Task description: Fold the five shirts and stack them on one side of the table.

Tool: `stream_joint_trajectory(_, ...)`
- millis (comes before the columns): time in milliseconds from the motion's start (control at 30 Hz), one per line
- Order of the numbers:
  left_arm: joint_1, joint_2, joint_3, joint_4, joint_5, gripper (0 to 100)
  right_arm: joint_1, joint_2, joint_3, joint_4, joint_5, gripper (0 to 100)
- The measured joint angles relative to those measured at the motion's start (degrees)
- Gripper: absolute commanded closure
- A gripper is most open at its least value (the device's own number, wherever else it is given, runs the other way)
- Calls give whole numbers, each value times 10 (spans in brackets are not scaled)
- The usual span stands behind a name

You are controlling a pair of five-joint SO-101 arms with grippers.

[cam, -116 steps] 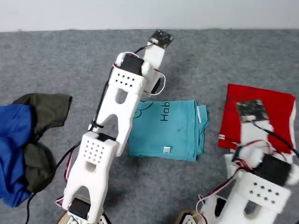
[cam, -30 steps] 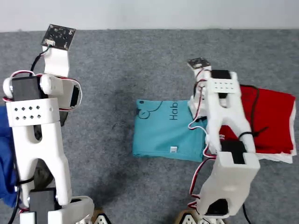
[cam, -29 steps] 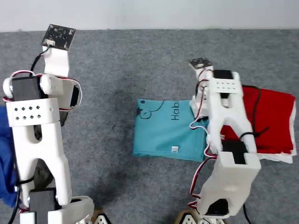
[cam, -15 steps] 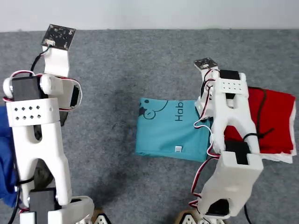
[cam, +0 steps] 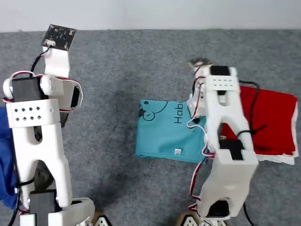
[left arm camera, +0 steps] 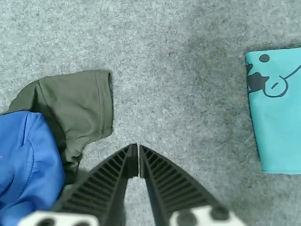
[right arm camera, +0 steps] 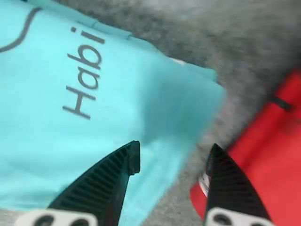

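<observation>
1. Right wrist view: fingers of the right gripper (right arm camera: 175, 153) are spread over the folded teal shirt (cam: 162, 129), laid mid-worktop beside the red shirt (cam: 273, 117).
2. Fingers of the left gripper (left arm camera: 138, 150) are pressed together near the olive shirt (left arm camera: 75, 103).

Teal shirt (cam: 162, 134): folded into a flat rectangle mid-table, dark line drawing and lettering face up, small white tag near its front edge. Red shirt (cam: 275, 122): folded flat, just right of the teal one, with a white fabric edge (cam: 282, 159) poking out along its near side. Blue shirt (left arm camera: 23, 165) and olive shirt (left arm camera: 75, 106): unfolded, crumpled together far left, blue partly over olive, one olive sleeve spread flat.
</observation>
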Motion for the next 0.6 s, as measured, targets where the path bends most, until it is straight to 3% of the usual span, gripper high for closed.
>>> stream_joint_trajectory(100,0,0,0,0,0,986,2,44,-2,-11,0,950)
stream_joint_trajectory(333,0,0,0,0,0,986,7,118,-91,-9,41,987)
stream_joint_trajectory(433,0,0,0,0,0,986,10,133,-140,-9,105,988)
stream_joint_trajectory(600,0,0,0,0,0,986,10,180,-257,-31,277,988)
